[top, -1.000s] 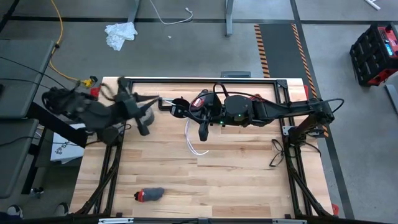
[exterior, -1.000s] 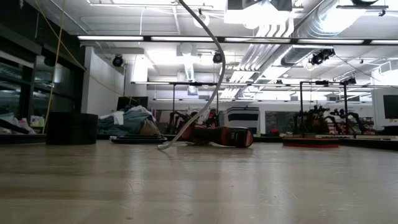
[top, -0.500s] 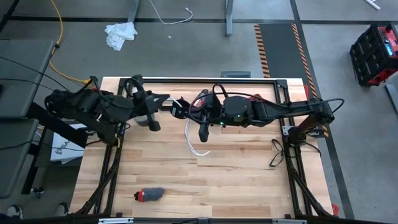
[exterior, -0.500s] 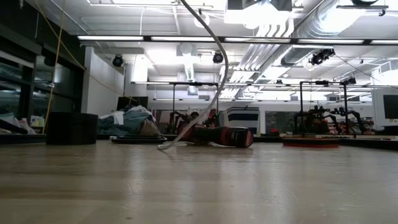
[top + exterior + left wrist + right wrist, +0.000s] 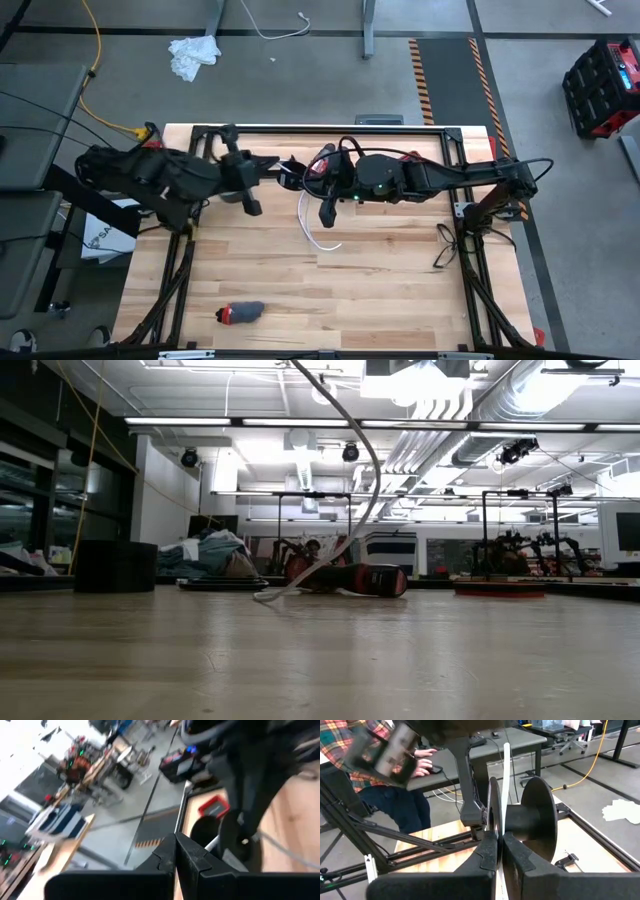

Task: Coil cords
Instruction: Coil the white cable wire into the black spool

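Both arms meet near twelve o'clock on the pale wooden counter. The right tool, fingers pressed together, pinches the thin white cable; its slack hangs in a loop to the counter just below, probably held taut for winding. The black disc-shaped spool is held up by its rim in the same tool. The left tool, closed, appears empty and reaches toward it. A red-and-grey object lies at seven o'clock. No legible writing.

Robotics lab: exposed ceiling ducts, other robot rigs, floor hazard tape.
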Available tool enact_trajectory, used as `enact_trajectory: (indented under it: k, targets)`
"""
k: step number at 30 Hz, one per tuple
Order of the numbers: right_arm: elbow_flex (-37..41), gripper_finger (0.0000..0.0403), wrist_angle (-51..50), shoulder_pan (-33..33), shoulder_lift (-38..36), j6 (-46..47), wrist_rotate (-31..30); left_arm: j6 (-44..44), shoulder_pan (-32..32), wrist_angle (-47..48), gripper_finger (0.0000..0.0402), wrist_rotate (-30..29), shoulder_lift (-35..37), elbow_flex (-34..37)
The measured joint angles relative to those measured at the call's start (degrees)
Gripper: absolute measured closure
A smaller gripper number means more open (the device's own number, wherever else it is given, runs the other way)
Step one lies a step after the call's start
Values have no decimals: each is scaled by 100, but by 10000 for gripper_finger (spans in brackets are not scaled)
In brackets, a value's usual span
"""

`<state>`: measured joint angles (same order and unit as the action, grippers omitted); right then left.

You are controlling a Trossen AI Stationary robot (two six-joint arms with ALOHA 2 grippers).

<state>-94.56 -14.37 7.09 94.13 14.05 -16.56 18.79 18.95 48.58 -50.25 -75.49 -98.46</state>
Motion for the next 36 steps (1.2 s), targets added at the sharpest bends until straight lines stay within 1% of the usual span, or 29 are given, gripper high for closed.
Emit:
enact_trajectory:
  k: [9, 12, 16, 21, 28, 36]
  targets:
    - [0, 403, 2, 17, 0, -104, 24, -286, -148, 360, 401, -108, -290, 7]
    - [0, 403, 2, 17, 0, -106, 26, -658, -142, 448, 401, 99, -260, 2]
    - [0, 403, 2, 17, 0, -108, 33, -1270, -79, 824, 401, 253, -251, 2]
    - [0, 403, 0, 31, 0, -157, 70, -2009, -80, 1167, 401, 634, -251, 2]
    - [0, 403, -7, 38, 0, -245, 81, -2651, -84, 1219, 401, 985, -248, 3]
    - [2, 403, 18, 39, 0, -312, 114, -3221, 22, 1293, 401, 1026, -240, 254]
